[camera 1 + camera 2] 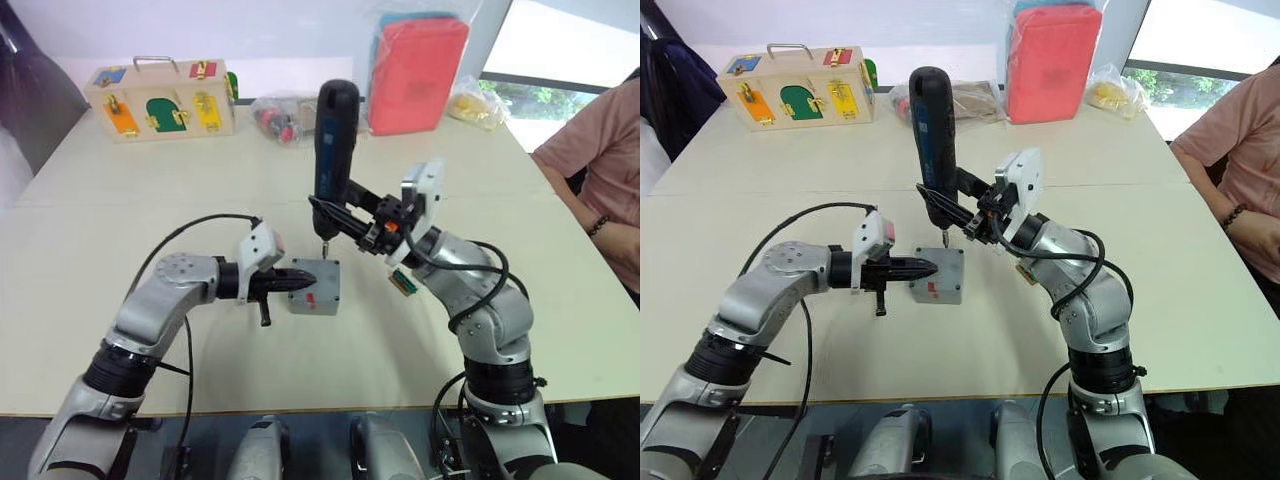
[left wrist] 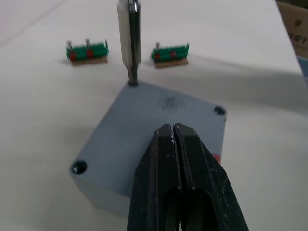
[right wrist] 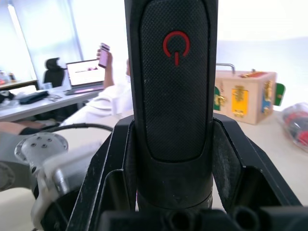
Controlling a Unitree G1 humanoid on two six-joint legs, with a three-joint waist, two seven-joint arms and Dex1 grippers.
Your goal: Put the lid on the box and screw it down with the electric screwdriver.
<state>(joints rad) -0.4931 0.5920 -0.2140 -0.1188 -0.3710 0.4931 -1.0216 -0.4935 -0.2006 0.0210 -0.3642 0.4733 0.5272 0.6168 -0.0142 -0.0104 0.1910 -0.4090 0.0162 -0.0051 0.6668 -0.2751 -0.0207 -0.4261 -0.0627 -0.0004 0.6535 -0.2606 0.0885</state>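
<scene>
Screwing step underway: lid (image 2: 159, 125) is sitting on the box (image 1: 315, 298), mid-counter (image 1: 120, 330). Right gripper (image 1: 345, 215) is clamping the screwdriver (image 1: 334, 140) upright, bit near a corner hole. Left gripper (image 2: 177, 144), fingers closed & empty, is pressing the lid down. Next, prob. drive that screw, then go to other corners.

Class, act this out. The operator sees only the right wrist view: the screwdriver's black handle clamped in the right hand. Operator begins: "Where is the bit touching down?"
Observer: The electric screwdriver stands upright, its bit near a corner hole of the lid.
Operator: What is the left hand doing?
Observer: The left hand is shut, its fingers lying over the lid, apart from the bit.
Operator: Anything close to the box?
Observer: Two green connector pieces lie on the table, apart from the box.
</scene>
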